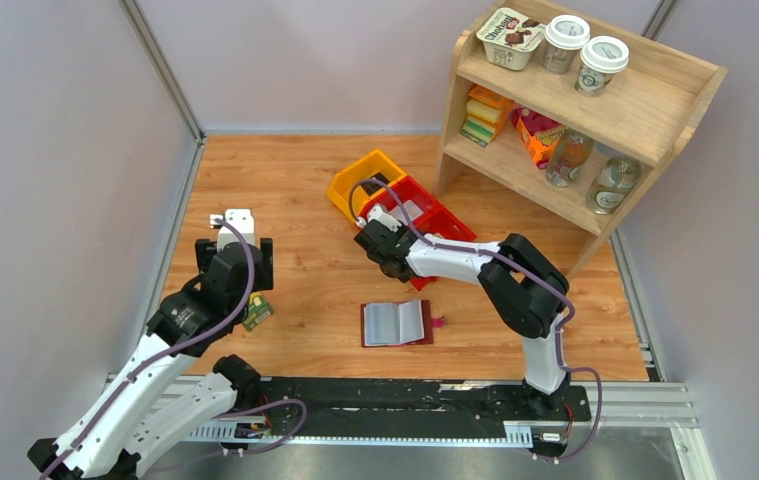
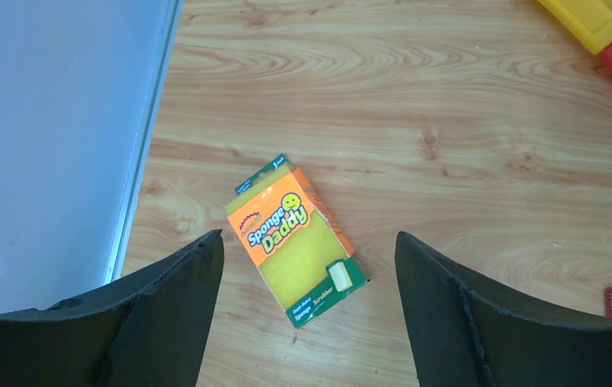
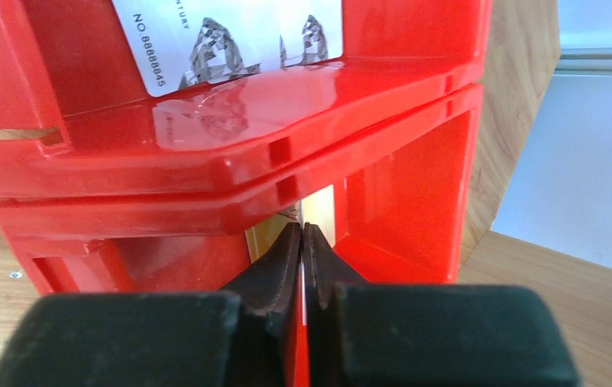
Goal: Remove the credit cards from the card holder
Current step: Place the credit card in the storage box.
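From the top view, the card holder is seen lying open on the wooden counter, pale pockets up, near the front edge and between the two arms. The left claw is held above a small green-and-yellow box at the left. The right claw is set at the red bins, which are flanked by a yellow bin. On the wooden shelf a tub marked "Chobani" can be read. Only the left claw's state can be made out from here.

In the left wrist view, the fingers are shown spread wide apart above the counter, and the box's print is made legible: "Sponge Daddy". A maroon corner of the card holder is caught at the right edge.

In the right wrist view, the fingers are shown pressed together on a thin pale credit card, seen edge-on at the mouth of the lower red bin. In the upper bin a white card printed "NO.8888845" is revealed.
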Motion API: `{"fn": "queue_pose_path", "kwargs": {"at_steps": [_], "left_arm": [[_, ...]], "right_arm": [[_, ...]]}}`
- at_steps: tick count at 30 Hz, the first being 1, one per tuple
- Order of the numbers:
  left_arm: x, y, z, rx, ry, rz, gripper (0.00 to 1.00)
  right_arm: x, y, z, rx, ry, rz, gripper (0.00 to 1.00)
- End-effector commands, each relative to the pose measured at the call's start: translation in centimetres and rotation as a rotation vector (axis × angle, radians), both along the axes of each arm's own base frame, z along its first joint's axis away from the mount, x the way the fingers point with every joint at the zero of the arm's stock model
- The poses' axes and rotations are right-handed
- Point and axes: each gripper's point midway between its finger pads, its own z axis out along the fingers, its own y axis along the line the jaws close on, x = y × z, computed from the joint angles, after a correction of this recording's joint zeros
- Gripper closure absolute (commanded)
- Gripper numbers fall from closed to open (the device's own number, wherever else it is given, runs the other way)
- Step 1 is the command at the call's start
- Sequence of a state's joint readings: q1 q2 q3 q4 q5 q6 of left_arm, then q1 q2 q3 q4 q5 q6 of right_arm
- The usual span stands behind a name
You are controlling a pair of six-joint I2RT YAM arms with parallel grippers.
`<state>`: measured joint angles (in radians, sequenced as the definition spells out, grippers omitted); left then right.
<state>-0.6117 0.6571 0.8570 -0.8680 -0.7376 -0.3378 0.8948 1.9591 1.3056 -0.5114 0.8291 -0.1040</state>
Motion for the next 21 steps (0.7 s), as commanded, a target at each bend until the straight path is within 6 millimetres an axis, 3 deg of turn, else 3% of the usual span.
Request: {"fn": "queue_pose_path", "kwargs": {"at_steps": [1, 7, 14, 18, 21], "left_arm": [[0.5, -0.4, 0.2, -0.006, -0.007, -0.023, 0.15], [0.7, -1.0, -0.1, -0.014, 0.011, -0.052, 0.15], [1.1, -2.7, -0.4, -0.051, 0.045, -0.118, 0.16], [1.1, -4.6, -0.5, -0.131, 0.079, -0.165, 0.16], [1.1, -5.8, -1.1, -0.176, 0.120, -0.185, 0.16]], "right_arm": [[0.2, 1.2, -0.2, 0.045, -0.012, 0.019, 0.85], [-1.7, 3.4, 1.5, 0.167, 0.047, 0.067, 0.63], [-3.7, 4.3, 6.7, 0.384, 0.055, 0.017, 0.53], [-6.9, 5.4, 7.8, 0.585, 0.129, -0.011, 0.40], [-10.0, 6.7, 7.1, 0.715, 0.196, -0.024, 0.30]]}}
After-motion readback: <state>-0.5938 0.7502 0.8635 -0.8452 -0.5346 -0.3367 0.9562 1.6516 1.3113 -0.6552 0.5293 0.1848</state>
